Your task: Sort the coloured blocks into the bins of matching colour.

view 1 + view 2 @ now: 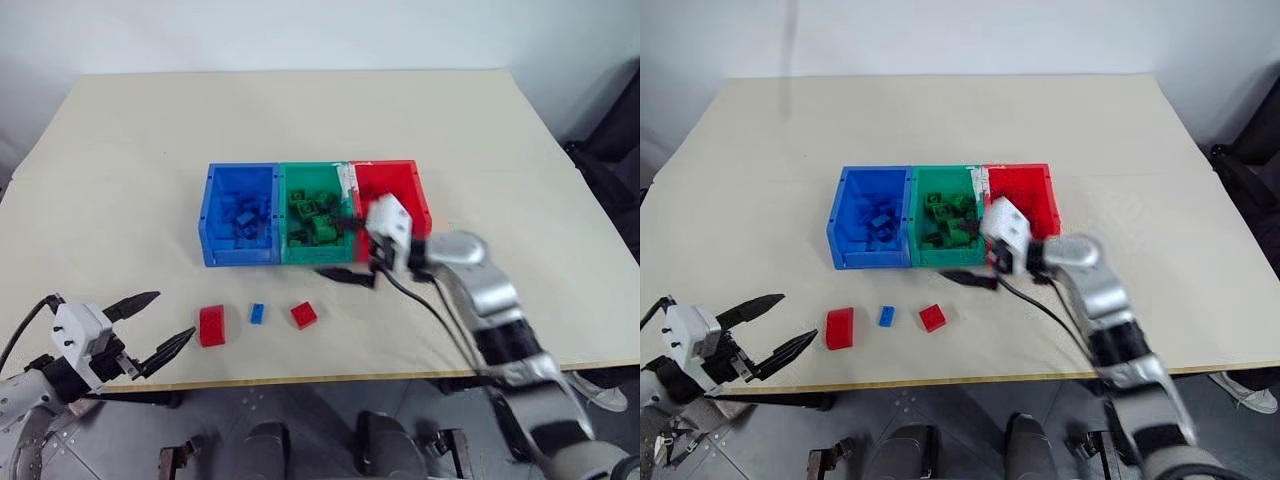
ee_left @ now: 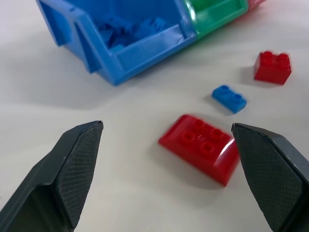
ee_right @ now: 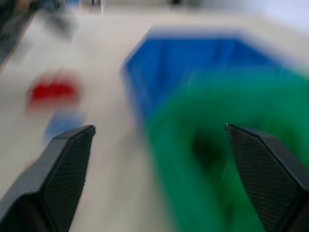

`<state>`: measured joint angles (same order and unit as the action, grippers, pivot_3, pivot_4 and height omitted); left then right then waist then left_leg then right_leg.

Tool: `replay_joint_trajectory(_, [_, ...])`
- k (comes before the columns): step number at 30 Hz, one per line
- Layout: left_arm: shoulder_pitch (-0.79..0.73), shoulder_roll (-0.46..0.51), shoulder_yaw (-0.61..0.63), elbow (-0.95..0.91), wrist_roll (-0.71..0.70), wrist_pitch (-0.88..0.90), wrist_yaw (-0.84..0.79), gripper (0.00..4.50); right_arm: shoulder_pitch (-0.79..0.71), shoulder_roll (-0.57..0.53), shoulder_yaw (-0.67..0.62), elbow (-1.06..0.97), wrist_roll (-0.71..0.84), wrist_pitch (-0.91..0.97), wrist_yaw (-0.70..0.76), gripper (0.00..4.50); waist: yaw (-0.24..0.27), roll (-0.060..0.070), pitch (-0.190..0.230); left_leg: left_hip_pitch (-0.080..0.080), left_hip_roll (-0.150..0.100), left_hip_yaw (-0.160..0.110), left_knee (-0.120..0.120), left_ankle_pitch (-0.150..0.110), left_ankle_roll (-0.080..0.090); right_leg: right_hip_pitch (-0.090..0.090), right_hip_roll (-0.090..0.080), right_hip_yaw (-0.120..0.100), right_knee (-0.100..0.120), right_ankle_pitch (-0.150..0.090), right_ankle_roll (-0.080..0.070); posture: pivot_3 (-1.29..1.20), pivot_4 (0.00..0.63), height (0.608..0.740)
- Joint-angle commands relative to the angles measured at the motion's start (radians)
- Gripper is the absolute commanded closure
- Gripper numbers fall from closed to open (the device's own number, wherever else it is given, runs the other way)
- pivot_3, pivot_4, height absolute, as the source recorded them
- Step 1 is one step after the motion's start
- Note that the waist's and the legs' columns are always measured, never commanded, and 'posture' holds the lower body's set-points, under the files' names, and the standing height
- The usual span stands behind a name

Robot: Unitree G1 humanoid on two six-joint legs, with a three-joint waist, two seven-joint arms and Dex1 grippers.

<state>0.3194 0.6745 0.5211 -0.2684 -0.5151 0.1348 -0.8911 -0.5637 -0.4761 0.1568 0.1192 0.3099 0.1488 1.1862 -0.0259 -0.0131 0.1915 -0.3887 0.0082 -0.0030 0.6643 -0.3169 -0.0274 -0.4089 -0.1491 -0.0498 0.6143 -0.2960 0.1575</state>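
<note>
Three joined bins stand mid-table: blue bin [image 1: 240, 253], green bin [image 1: 314, 167], red bin [image 1: 386, 165]. Blue blocks lie in the blue bin and green blocks in the green one. On the table in front of them lie a larger red block [image 1: 211, 325], a small blue block [image 1: 257, 313] and a smaller red block [image 1: 303, 315]. My left gripper [image 1: 152, 322] hovers open just left of the larger red block [image 2: 203, 147], nothing between its fingers. At the front edge of the green bin [image 3: 217, 159], my right gripper [image 1: 345, 250] is open and empty, pointing left.
The beige table [image 1: 300, 110] has open surface behind and to both sides of the bins. Its front edge [image 1: 330, 378] runs close in front of the loose blocks. A black cable [image 1: 425, 305] trails from my right wrist. Dark furniture [image 1: 610, 170] stands off the right side.
</note>
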Motion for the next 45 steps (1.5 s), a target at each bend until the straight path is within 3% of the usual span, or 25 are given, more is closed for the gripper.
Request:
replay_joint_trajectory(1, [-0.039, 0.039, 0.003, 0.045, -0.010, -0.011, -0.049, 0.00, 0.093, -0.083, -0.103, -0.093, 0.121, -0.030, 0.121, 0.01, -0.003, 0.000, 0.000, 0.001, 0.001, 0.002, 0.000, 0.000, 0.000, 0.000, 0.000, 0.000, 0.000, 0.000, 0.000, 0.00, 0.150, 0.740])
replay_joint_trajectory(6, [-0.120, 0.076, -0.044, 0.095, 0.014, -0.018, -0.087, 0.00, 0.279, -0.180, -0.219, -0.171, 0.190, -0.091, 0.188, 0.01, 0.001, 0.001, 0.000, 0.003, 0.004, 0.005, 0.000, -0.001, -0.001, 0.000, 0.002, 0.000, -0.001, 0.000, 0.000, 0.00, 0.150, 0.740])
replay_joint_trajectory(11, [-0.204, 0.107, -0.140, -0.005, -0.056, 0.172, -0.072, 0.00, 0.378, -0.222, -0.289, -0.184, 0.194, -0.135, 0.188, 0.01, 0.005, 0.000, 0.000, 0.003, 0.004, 0.006, 0.002, -0.001, -0.001, 0.002, 0.002, 0.001, -0.002, 0.002, 0.000, 0.00, 0.150, 0.740])
replay_joint_trajectory(17, [-0.427, 0.201, -0.425, -0.172, 0.020, 0.419, -0.023, 0.00, 0.451, -0.244, -0.311, -0.199, 0.175, -0.131, 0.145, 0.01, 0.024, 0.000, 0.000, 0.003, 0.004, 0.005, 0.003, -0.001, -0.002, 0.002, 0.002, 0.001, -0.002, 0.002, 0.000, 0.00, 0.150, 0.740])
replay_joint_trajectory(22, [-0.595, 0.168, -0.616, -0.222, 0.038, 0.620, 0.047, 0.00, 0.456, -0.239, -0.315, -0.225, 0.181, -0.117, 0.102, 0.01, 0.024, 0.001, 0.000, 0.003, 0.004, 0.006, 0.003, -0.001, -0.002, 0.002, 0.002, 0.002, -0.001, 0.003, 0.000, 0.00, 0.150, 0.740])
replay_joint_trajectory(27, [-0.696, 0.064, -0.775, -0.191, 0.125, 0.726, 0.161, 0.00, 0.470, -0.238, -0.312, -0.262, 0.183, -0.106, 0.071, 0.01, 0.031, 0.001, 0.000, 0.003, 0.004, 0.006, 0.004, -0.001, -0.002, 0.002, 0.002, 0.002, -0.001, 0.003, 0.000, 0.00, 0.150, 0.740])
replay_joint_trajectory(33, [-0.691, -0.015, -0.822, -0.164, 0.184, 0.758, 0.236, 0.00, 0.504, -0.229, -0.309, -0.310, 0.188, -0.093, 0.034, 0.01, 0.042, 0.001, 0.000, 0.003, 0.003, 0.005, 0.006, -0.001, -0.002, 0.003, 0.002, 0.002, -0.001, 0.003, 0.000, 0.00, 0.150, 0.740])
replay_joint_trajectory(42, [-0.685, 0.036, -0.823, -0.171, 0.194, 0.710, 0.167, 2.82, 0.579, -0.212, -0.303, -0.378, 0.185, -0.084, -0.028, 0.00, 0.049, 0.001, 0.000, 0.003, 0.004, 0.005, 0.009, -0.001, -0.002, 0.004, 0.002, 0.002, 0.001, 0.003, 0.000, 0.00, 0.150, 0.740])
replay_joint_trajectory(43, [-0.697, 0.029, -0.820, -0.163, 0.193, 0.671, 0.148, 3.02, 0.587, -0.208, -0.308, -0.384, 0.183, -0.084, -0.043, 0.00, 0.049, 0.001, 0.000, 0.003, 0.003, 0.004, 0.009, -0.001, -0.002, 0.004, 0.002, 0.002, 0.001, 0.003, 0.000, 0.00, 0.150, 0.740])
replay_joint_trajectory(45, [-0.735, -0.009, -0.797, -0.143, 0.173, 0.638, 0.136, 3.02, 0.607, -0.189, -0.321, -0.401, 0.183, -0.094, -0.082, 0.00, 0.051, 0.001, 0.000, 0.003, 0.003, 0.004, 0.010, -0.001, -0.001, 0.004, 0.002, 0.002, 0.001, 0.003, 0.000, 0.00, 0.150, 0.740])
